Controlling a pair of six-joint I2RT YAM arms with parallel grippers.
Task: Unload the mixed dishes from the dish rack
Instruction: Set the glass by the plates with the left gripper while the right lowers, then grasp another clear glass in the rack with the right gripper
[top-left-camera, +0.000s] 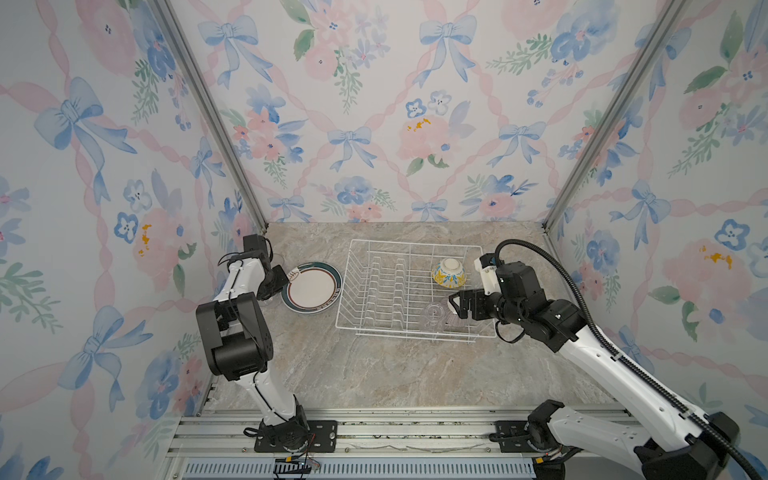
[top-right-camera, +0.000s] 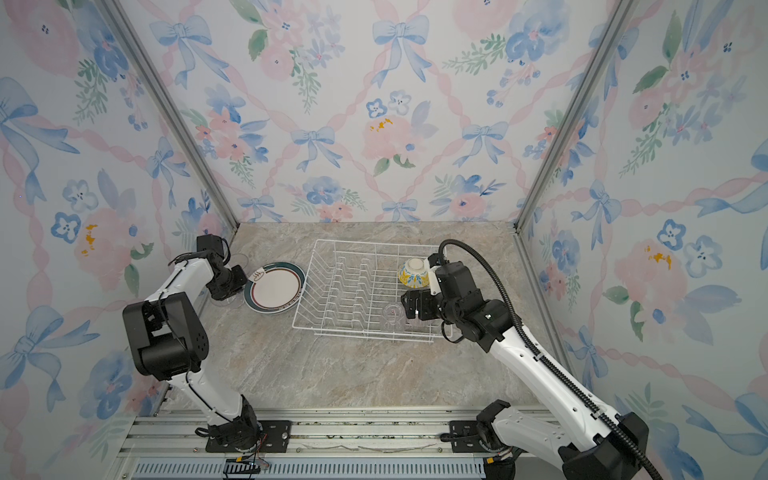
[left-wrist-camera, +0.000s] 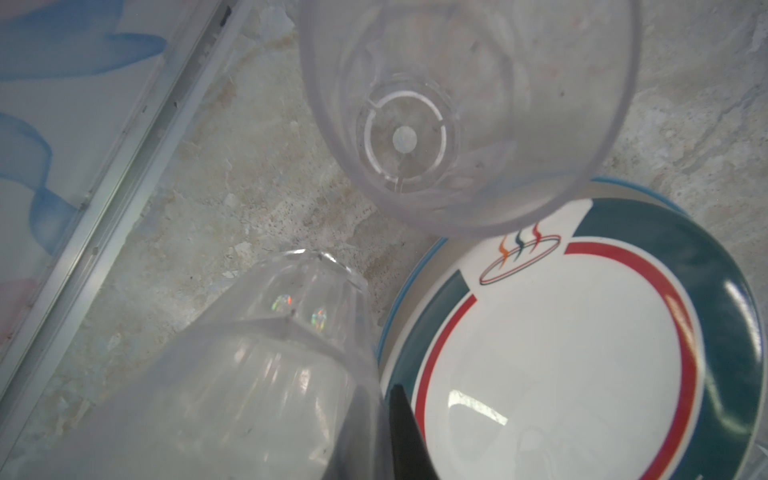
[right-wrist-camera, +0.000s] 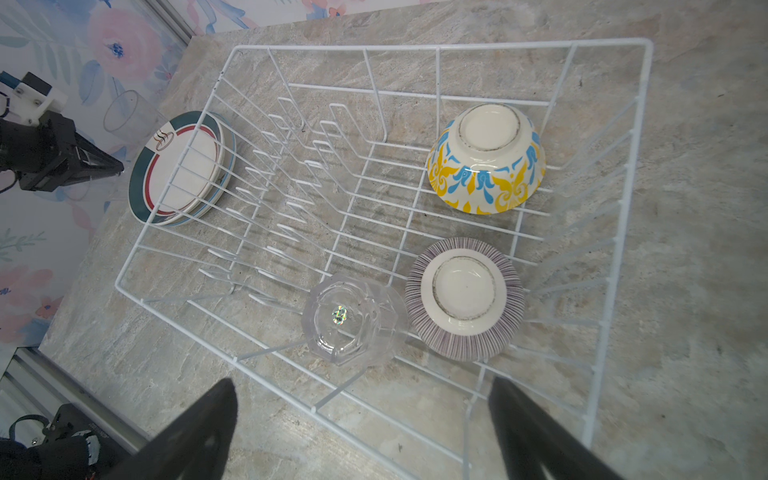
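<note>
Unloading, late stage. The rack (top-left-camera: 388, 286) stands in the middle of the table (top-left-camera: 374, 374), and we count three pieces in it, all upside down. The yellow bowl (right-wrist-camera: 486, 160) sits at its far right and the striped bowl (right-wrist-camera: 463, 299) at its near right. The racked cup (right-wrist-camera: 351, 322) is just beside that bowl toward the rack's middle, perhaps touching it. The prong rows in the rack's left half hold nothing. Just off the rack's left side lie the stacked plates (top-left-camera: 312, 286), and beyond them, farther from the rack, are the standing cup (left-wrist-camera: 465, 116) and the near cup (left-wrist-camera: 257, 374). The left claw (top-left-camera: 279, 277) hangs over that group. Its wrist view shows one fingertip (left-wrist-camera: 405, 436) close against the near cup's wall, but we cannot tell whether the claw pinches the cup or has parted from it. We judge this arm to be setting a cup down beside the plates. The right claw (right-wrist-camera: 361, 399) is spread wide and empty above the rack's near right corner, with the racked cup and striped bowl below it. We take the racked cup as its likely next pick. That calls for a straight descent with one finger on each side of the glass. The inner finger must slip into the narrow space by the striped bowl without nudging it. The squeeze should be gentle, since the clear, faceted wall looks slippery. The lift must then clear the rack's flared side.
</note>
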